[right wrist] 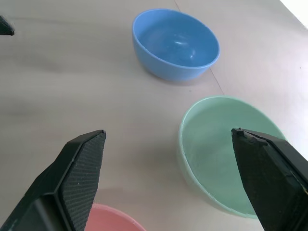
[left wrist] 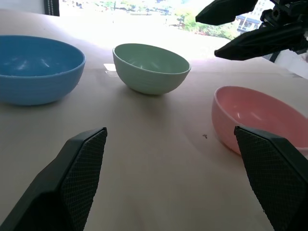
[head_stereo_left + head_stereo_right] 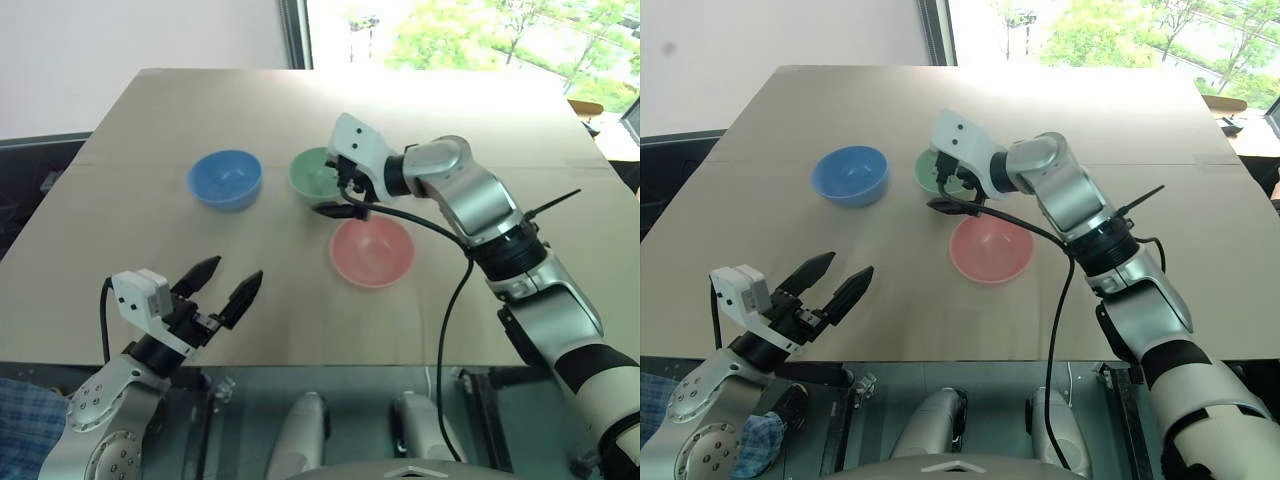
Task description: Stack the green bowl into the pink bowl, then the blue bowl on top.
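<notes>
Three small bowls stand upright and apart on the tan table [image 3: 120, 250]. The blue bowl [image 3: 225, 178] is at the left, the green bowl [image 3: 310, 172] in the middle, and the pink bowl [image 3: 371, 252] nearer and to the right. My right gripper [image 3: 338, 198] is open, hovering over the near right rim of the green bowl [image 1: 221, 149] and holding nothing. In the right wrist view one finger is above that bowl's inside, the other above bare table beside it. My left gripper [image 3: 235, 270] is open and empty, low near the table's front edge, pointing toward the bowls.
The right arm's black cable [image 3: 450, 300] hangs from the wrist across the pink bowl's right side to the front edge. The table's far half [image 3: 300, 100] is bare, with a window behind it.
</notes>
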Motion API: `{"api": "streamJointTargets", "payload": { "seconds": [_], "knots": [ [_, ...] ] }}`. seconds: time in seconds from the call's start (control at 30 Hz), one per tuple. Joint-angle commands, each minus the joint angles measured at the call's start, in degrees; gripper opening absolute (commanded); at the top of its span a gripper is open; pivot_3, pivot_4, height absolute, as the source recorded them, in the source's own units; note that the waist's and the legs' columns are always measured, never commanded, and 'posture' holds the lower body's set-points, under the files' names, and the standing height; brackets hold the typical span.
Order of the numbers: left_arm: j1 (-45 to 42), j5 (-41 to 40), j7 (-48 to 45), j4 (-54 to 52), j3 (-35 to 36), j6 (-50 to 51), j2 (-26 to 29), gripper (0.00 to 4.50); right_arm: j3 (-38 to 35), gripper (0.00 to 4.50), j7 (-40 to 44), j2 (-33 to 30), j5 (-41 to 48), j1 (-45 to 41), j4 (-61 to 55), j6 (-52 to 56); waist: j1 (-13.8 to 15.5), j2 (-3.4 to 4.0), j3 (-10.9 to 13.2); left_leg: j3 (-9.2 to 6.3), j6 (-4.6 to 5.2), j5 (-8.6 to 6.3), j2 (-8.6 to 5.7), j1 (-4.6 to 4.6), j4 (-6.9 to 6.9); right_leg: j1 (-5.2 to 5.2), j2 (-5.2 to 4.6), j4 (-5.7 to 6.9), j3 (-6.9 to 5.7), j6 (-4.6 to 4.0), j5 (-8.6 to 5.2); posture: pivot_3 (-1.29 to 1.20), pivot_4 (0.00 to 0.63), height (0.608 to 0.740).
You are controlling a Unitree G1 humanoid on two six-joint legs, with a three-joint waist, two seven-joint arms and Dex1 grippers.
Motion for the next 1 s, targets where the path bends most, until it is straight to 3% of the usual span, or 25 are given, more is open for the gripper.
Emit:
{"api": "streamJointTargets", "payload": {
  "seconds": [0.03,0.3,0.43,0.7,0.83,1.0],
  "knots": [
    [0.08,-0.41,0.16,-2.77,0.64,-1.31,-0.05,4.50,-1.23,4.41,0.15,0.37,-0.40,-1.87,0.14,-3.15,0.02,0.00,0.00,0.00,0.00,0.00,0.00,0.00,0.00,0.00,0.00,0.00,0.00,0.00,0.00,0.00,0.150,0.740],
    [-2.94,0.09,-2.08,-0.14,-1.03,-0.95,1.64,4.50,-9.28,4.41,5.43,-6.24,7.54,5.05,-11.44,-2.61,0.53,-0.05,0.05,-0.03,0.00,0.00,-0.05,-0.06,-0.04,0.01,-0.08,-0.06,-0.05,0.00,0.00,0.00,0.150,0.740],
    [-7.88,0.57,-3.28,2.78,-1.96,-0.49,3.59,4.50,-16.20,4.41,7.38,-11.59,15.96,13.62,-22.86,4.65,0.45,-0.05,0.06,-0.09,0.00,0.00,-0.06,-0.06,-0.05,0.02,-0.08,-0.05,-0.10,0.00,0.00,0.00,0.150,0.740],
    [-15.58,6.88,-4.59,9.13,-6.10,-0.87,7.01,4.50,-30.09,4.41,7.55,-19.85,26.18,32.18,-35.89,4.70,0.34,-0.06,0.09,-0.03,0.01,0.00,-0.07,-0.05,-0.06,0.03,-0.07,-0.03,-0.06,0.01,0.00,0.00,0.150,0.740],
    [-27.21,13.72,-4.53,18.66,-10.01,0.39,11.69,4.50,-42.05,4.41,7.50,-21.22,32.50,46.93,-41.87,2.62,1.64,-0.25,0.13,-0.15,0.01,0.00,-0.02,0.00,-0.03,0.13,0.04,-0.04,-0.19,0.03,-0.01,0.00,0.150,0.740],
    [-37.66,20.41,-9.38,26.45,-15.01,-2.54,16.62,4.50,-46.38,4.41,5.15,-20.91,39.18,54.71,-47.47,2.33,1.29,-0.18,0.21,0.02,0.01,0.00,-0.03,-0.04,0.05,0.11,0.04,-0.04,-0.01,0.05,0.00,0.00,0.150,0.740]
  ]
}}
